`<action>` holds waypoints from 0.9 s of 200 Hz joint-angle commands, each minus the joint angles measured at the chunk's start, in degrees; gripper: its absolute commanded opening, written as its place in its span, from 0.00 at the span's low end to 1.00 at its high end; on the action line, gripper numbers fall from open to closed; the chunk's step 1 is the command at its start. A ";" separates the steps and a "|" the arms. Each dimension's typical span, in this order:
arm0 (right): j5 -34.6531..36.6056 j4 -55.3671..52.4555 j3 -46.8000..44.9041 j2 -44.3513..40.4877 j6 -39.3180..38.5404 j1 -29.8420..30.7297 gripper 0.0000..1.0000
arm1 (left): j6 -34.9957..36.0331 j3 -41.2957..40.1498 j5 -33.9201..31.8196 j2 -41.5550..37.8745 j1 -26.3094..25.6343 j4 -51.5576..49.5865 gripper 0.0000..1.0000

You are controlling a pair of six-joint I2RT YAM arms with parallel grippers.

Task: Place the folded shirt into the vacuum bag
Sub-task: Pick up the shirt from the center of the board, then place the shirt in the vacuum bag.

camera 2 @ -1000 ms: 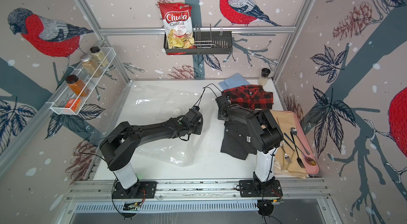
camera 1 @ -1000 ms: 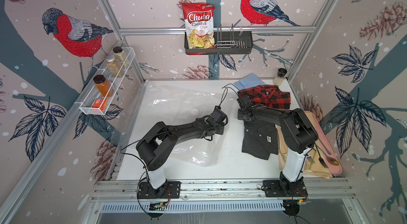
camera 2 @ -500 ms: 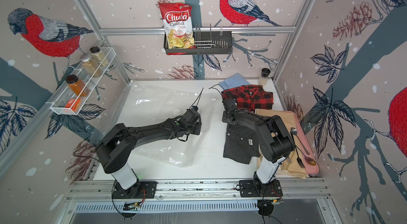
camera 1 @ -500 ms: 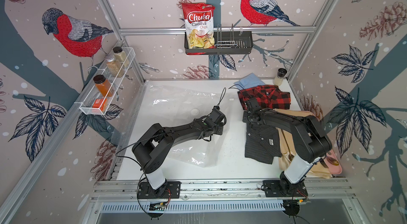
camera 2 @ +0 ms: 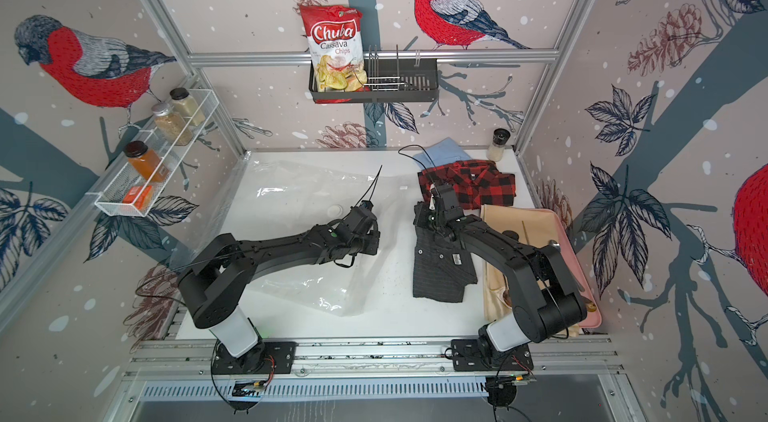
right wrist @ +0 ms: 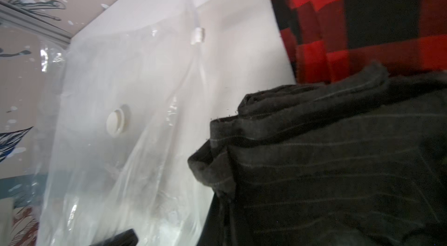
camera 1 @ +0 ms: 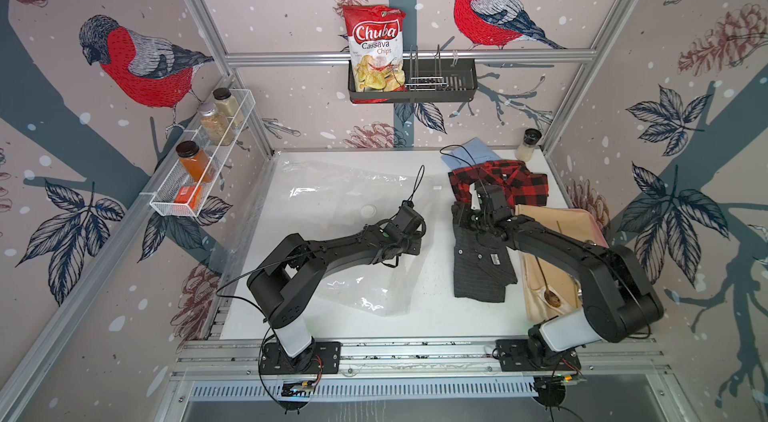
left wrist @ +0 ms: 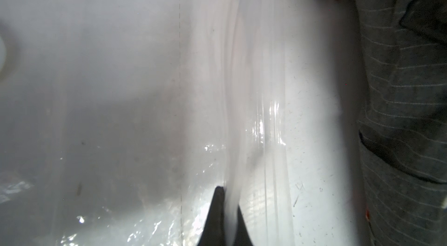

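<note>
Folded shirt: the dark pinstriped folded shirt [camera 1: 482,270] lies on the bench [camera 1: 436,316], just right of the vacuum bag [camera 1: 332,195] and not yet inside.
Right gripper: I read the right gripper [camera 1: 468,218] as clamped on the shirt's far edge, though fabric hides its fingers.
Left gripper: the left gripper [left wrist: 228,204] is pinched together on the bag's mouth film.
Doing it well: I'd hold the mouth lifted wide and drag the shirt in low and flat, so the fold survives.
Writing: the chip packet [camera 1: 376,50] reads "Chuba Cassava Chips". The shirt's tag [camera 1: 494,259] is unreadable.
</note>
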 commanded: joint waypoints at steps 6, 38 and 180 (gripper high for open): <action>-3.40 7.65 0.41 0.71 4.92 1.88 0.00 | -0.66 -0.08 0.24 0.25 0.11 2.57 0.00; -2.86 11.18 0.50 1.32 7.92 3.91 0.00 | -1.26 -0.08 0.52 0.32 0.11 3.43 0.00; -7.45 23.23 0.24 17.06 11.32 5.51 0.00 | -2.42 -3.88 4.84 -3.92 0.10 8.22 0.00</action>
